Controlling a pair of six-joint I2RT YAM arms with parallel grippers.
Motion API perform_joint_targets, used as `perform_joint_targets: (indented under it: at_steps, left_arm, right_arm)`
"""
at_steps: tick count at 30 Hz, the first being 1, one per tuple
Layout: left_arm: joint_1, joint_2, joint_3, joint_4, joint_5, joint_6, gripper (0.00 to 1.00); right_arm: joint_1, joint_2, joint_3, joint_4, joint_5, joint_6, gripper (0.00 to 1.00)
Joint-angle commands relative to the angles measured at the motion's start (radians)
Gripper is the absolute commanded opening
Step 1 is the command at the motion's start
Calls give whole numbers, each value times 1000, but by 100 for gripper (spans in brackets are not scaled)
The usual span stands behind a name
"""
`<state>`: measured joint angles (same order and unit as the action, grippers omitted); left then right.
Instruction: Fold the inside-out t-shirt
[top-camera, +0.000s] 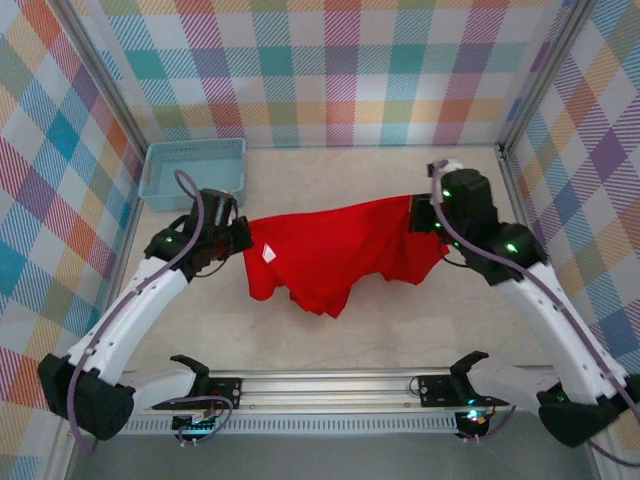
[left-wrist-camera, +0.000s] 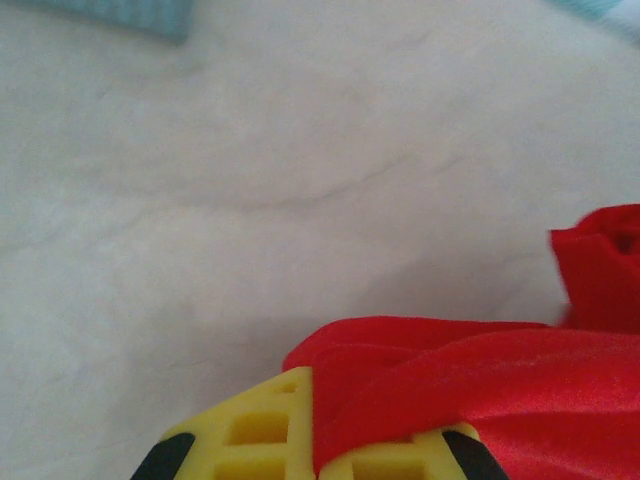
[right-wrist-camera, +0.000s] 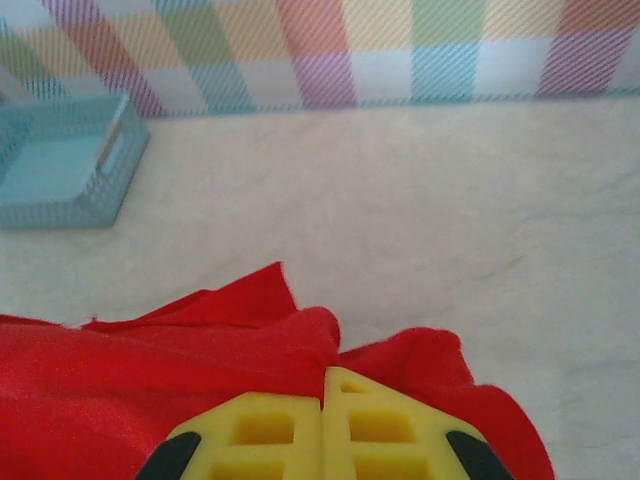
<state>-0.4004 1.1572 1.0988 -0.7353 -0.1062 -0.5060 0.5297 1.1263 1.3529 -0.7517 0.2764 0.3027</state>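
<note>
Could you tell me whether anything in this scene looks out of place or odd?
Nothing is spilled or damaged. The inside-out t-shirt is not flat: pinched at its ends by the left gripper and right gripper, it hangs bunched, its lower edge uneven.

Even, bright light comes from overhead; a soft shadow lies on the pale marbled table (top-camera: 400, 330) under the bright red cloth t-shirt (top-camera: 330, 255). In my wrist views my yellow ribbed fingers (left-wrist-camera: 250, 440) are blurred, the red oversaturated.
</note>
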Motion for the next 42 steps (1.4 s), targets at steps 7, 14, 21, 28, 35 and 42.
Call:
perform_joint_targets:
  at_steps: [7,14,21,28,35,42]
  left_arm:
    - [11,22,-155,-114,-136,-71,0]
    - [11,-27,-254,-101,-161,-83,0]
    - [12,-24,-251,-83,-153,-72,0]
    - [12,-19,-252,-69,-151,-79,0]
    - [13,-21,-252,-66,-155,-77,0]
    - [12,-98,-239,-15,-53,-41,0]
  right_arm:
    - [-20,288,-33,-37,-61,65,78]
    - [-208,100,-376,57,-250,120,86]
    - [-267,147,-517,165,-388,177,76]
    - [-269,264,-566,230,-380,208,69]
    - [-270,315,-514,231,-382,177,41]
    - [-253,157,-316,50,-106,82,0]
